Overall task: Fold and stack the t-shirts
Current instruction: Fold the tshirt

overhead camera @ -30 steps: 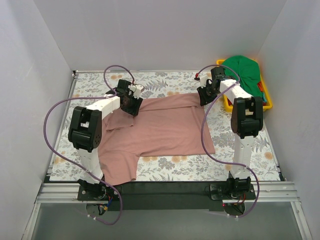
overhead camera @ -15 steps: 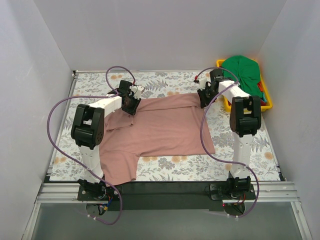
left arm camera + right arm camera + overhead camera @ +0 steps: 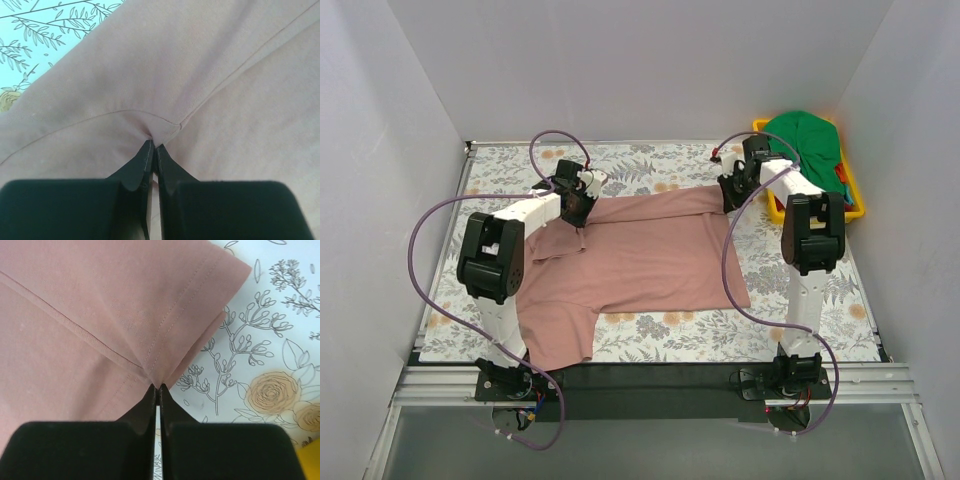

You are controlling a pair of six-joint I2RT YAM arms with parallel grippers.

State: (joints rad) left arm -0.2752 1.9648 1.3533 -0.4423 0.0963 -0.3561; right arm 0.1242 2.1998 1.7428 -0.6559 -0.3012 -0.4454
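A dusty pink t-shirt (image 3: 640, 255) lies spread on the floral table cover, one sleeve hanging toward the near left. My left gripper (image 3: 582, 205) is shut on a pinch of its cloth at the far left edge; in the left wrist view the cloth (image 3: 165, 80) puckers at the gripper's (image 3: 153, 146) closed tips. My right gripper (image 3: 732, 192) is shut on the shirt's far right corner; the right wrist view shows the hemmed corner (image 3: 150, 305) pinched at the gripper's (image 3: 158, 387) tips. A bright green t-shirt (image 3: 808, 140) lies heaped in the bin, with a bit of red cloth (image 3: 841, 176) beside it.
A yellow plastic bin (image 3: 854, 200) stands at the far right corner. The floral table cover (image 3: 500, 165) shows around the shirt. White walls close in the left, back and right. Purple cables loop from both arms.
The left gripper has shifted slightly to the left and closed on the cloth, and the shirt's far left edge lies about as before. The right gripper has barely moved.
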